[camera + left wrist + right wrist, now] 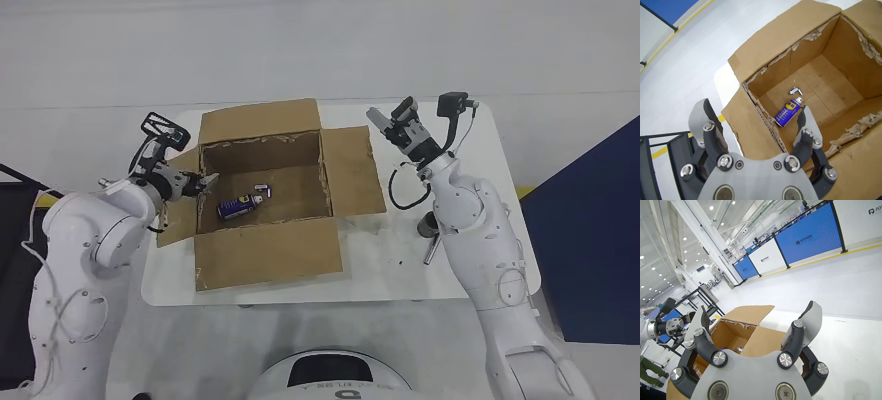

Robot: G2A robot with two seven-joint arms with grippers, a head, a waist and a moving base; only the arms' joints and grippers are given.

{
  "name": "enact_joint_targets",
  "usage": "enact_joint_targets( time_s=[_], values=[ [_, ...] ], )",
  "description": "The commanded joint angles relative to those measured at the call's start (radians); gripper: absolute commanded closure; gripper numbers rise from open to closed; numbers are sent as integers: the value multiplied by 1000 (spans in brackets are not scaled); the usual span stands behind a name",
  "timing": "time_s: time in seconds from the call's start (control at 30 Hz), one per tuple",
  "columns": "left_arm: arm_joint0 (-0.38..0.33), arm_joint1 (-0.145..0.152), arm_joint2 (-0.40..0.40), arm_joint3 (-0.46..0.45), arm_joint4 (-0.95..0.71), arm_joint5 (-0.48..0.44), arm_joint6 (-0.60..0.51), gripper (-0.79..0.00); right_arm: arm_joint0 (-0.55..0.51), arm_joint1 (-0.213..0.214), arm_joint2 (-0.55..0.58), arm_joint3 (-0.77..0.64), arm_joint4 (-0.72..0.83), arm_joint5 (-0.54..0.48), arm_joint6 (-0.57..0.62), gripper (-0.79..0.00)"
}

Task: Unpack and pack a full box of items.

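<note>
An open cardboard box [268,150] stands on the white table [480,150] with its flaps spread. Inside lie a blue spray can [236,207] [788,113] and a small metal part [263,189] [796,91]. My left gripper [197,184] [755,111] hovers open over the box's left wall, just left of the can, holding nothing. My right gripper [392,117] [759,311] is open and empty above the table beside the box's right flap [764,340]. The left gripper [676,328] also appears far off in the right wrist view.
A dark metal rod-shaped thing [430,238] lies on the table by the right arm's elbow. Torn cardboard edges [851,132] line the box's rim. A black rack [664,144] stands off the table's left side.
</note>
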Motion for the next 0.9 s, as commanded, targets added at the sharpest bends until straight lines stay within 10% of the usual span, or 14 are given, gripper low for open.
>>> enact_joint_targets(
  time_s=[0.0, 0.1, 0.23, 0.4, 0.7, 0.87],
  values=[
    [0, 6, -13, -16, -37, -63, -61, -785, 0, 0, 0, 0, 0, 0, 0, -785],
    [-50, 21, -44, -3, -173, -199, -259, -785, 0, 0, 0, 0, 0, 0, 0, -785],
    [-100, 81, 67, 30, -333, -138, -340, -785, 0, 0, 0, 0, 0, 0, 0, -785],
    [-256, 235, 288, 60, -520, -49, -430, -785, 0, 0, 0, 0, 0, 0, 0, -785],
    [-522, 442, 668, 113, -522, -159, -319, -785, 0, 0, 0, 0, 0, 0, 0, -785],
    [-673, 497, 768, 258, -642, -269, -209, -785, 0, 0, 0, 0, 0, 0, 0, -785]
  ],
)
